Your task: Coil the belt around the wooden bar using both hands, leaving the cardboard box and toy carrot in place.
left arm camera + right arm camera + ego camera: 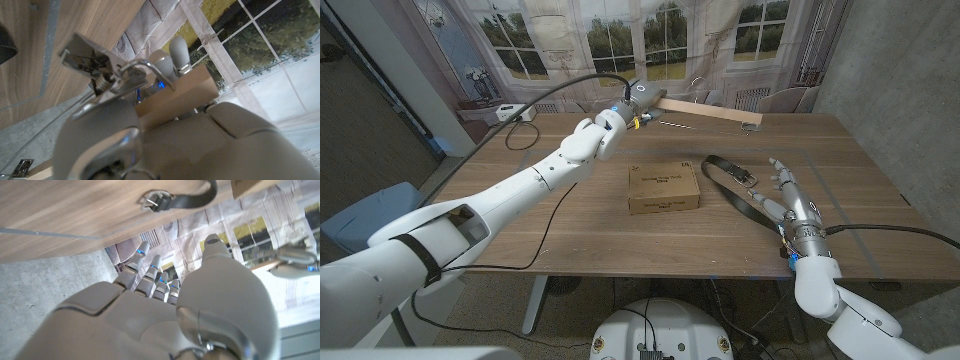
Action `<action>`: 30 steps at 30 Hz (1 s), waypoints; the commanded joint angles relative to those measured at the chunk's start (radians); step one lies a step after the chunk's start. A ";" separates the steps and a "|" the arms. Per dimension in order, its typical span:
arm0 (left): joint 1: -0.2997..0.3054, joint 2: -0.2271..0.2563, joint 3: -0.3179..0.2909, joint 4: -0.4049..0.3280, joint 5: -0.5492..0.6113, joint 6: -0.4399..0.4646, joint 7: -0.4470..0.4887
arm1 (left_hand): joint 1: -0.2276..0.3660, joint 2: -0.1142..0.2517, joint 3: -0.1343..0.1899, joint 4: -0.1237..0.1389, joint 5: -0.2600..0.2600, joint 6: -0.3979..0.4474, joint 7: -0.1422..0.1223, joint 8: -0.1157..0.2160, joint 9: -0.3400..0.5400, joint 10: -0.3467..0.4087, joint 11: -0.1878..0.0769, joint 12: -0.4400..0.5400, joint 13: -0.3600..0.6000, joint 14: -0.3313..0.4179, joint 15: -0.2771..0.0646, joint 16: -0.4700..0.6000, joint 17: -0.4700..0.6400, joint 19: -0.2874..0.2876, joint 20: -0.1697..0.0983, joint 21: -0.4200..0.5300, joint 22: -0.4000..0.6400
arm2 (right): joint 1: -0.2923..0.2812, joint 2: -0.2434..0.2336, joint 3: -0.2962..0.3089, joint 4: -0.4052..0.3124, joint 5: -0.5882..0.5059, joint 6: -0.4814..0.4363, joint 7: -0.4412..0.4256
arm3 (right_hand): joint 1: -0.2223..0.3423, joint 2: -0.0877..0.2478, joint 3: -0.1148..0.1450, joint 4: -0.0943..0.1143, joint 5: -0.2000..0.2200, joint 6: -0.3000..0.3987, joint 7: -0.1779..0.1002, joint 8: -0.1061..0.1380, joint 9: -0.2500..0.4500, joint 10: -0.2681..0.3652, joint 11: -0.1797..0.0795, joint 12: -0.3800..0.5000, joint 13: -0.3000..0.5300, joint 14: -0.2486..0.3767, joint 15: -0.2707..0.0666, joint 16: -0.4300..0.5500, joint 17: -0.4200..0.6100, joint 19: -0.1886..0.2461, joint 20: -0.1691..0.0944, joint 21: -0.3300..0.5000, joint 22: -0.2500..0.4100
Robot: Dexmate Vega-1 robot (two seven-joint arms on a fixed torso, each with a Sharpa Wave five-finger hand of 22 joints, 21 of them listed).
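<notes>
The left hand [638, 100] is gripping one end of the pale, square-edged wooden bar [705, 113] at the table's far side. The right hand [788, 192] is hovering, fingers spread, seemingly just beside the dark looped belt [732, 183], near the flat cardboard box [663, 187].

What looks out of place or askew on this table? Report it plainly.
The task names a toy carrot, yet no carrot can be made out on the table. The wooden bar is held up above the table's far side with the left hand gripping one end. The belt lies loose, uncoiled, beside the cardboard box.
</notes>
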 commanded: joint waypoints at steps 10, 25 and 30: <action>-0.004 0.021 -0.006 0.006 -0.014 -0.003 0.009 | -0.016 0.003 0.016 0.001 -0.003 0.002 0.006 0.009 -0.001 -0.021 -0.021 0.006 0.002 -0.005 0.001 0.002 0.001 -0.013 -0.068 0.022 -0.007 | 0.091 -0.290 0.104 -0.117 0.304 -0.134 0.594 | -0.281 -0.012 -0.144 0.140 -0.017 0.133 0.080 -0.008 -0.038 0.101 0.089 -0.028 -0.051 -0.066 0.047 0.017 -0.071 -0.111 0.095 -0.045 -0.008; -0.003 0.031 -0.013 0.012 -0.022 -0.015 0.025 | -0.028 0.002 0.026 0.002 -0.006 0.001 0.006 0.015 -0.006 -0.020 -0.022 0.006 0.002 -0.003 0.001 0.004 0.000 -0.016 -0.070 0.036 -0.023 | 0.406 -0.474 -0.198 -0.348 0.198 -0.641 0.789 | -0.215 -0.057 -0.172 0.098 0.007 0.079 0.063 -0.038 -0.041 0.068 0.051 -0.071 -0.067 -0.082 0.021 0.020 -0.110 -0.125 0.056 -0.061 -0.011; -0.008 0.023 -0.010 0.024 -0.026 -0.020 0.033 | -0.031 0.003 0.029 0.002 -0.007 0.001 0.007 0.017 -0.008 -0.021 -0.022 0.006 0.002 -0.001 0.001 0.006 0.001 -0.017 -0.070 0.042 -0.023 | 0.705 -0.449 -0.578 -0.414 -0.098 -0.927 0.976 | -0.160 -0.058 -0.206 0.078 0.054 0.042 0.001 -0.045 -0.042 0.136 0.021 -0.067 -0.062 0.102 -0.058 0.109 -0.102 -0.027 0.014 -0.027 -0.005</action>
